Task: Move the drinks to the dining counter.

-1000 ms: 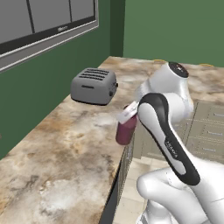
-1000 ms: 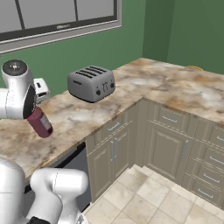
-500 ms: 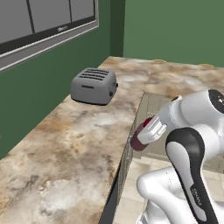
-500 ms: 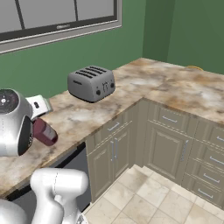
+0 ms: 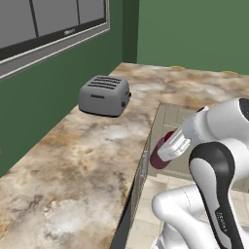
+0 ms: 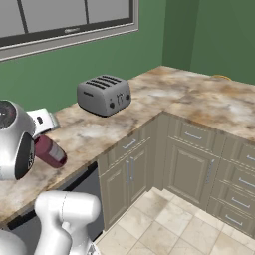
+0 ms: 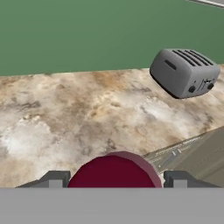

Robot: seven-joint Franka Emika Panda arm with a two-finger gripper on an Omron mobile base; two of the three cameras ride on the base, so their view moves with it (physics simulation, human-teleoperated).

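Two dark finger tips of the gripper (image 7: 112, 179) stand on either side of the dark red bottle (image 7: 114, 171) in the hand view, and they are closed on it. In the left base view the bottle (image 5: 161, 152) lies tilted in the gripper (image 5: 168, 148), in the air just off the front edge of the counter (image 5: 87, 160), above the floor in front of the drawer fronts. In the right base view the same bottle (image 6: 49, 151) shows beside the round white joint of the arm, over the near part of the stone top. I cannot read any label on the bottle; its cap is not visible.

A grey four-slot toaster (image 5: 105, 95) stands on the counter near the green wall, well apart from the bottle. It has small dark knobs on one end (image 6: 118, 101), but no brand can be read on it. Under the window (image 5: 53, 22) a short line of small pale writing is on the dark frame, too small to read.

Compared with one second ago, the bottle has moved from above the counter edge to the right and lower, off the counter. In half a second it went a little lower still. The arm has swung to the right with it. The toaster and the whole scene have kept their places, so the base has not driven.
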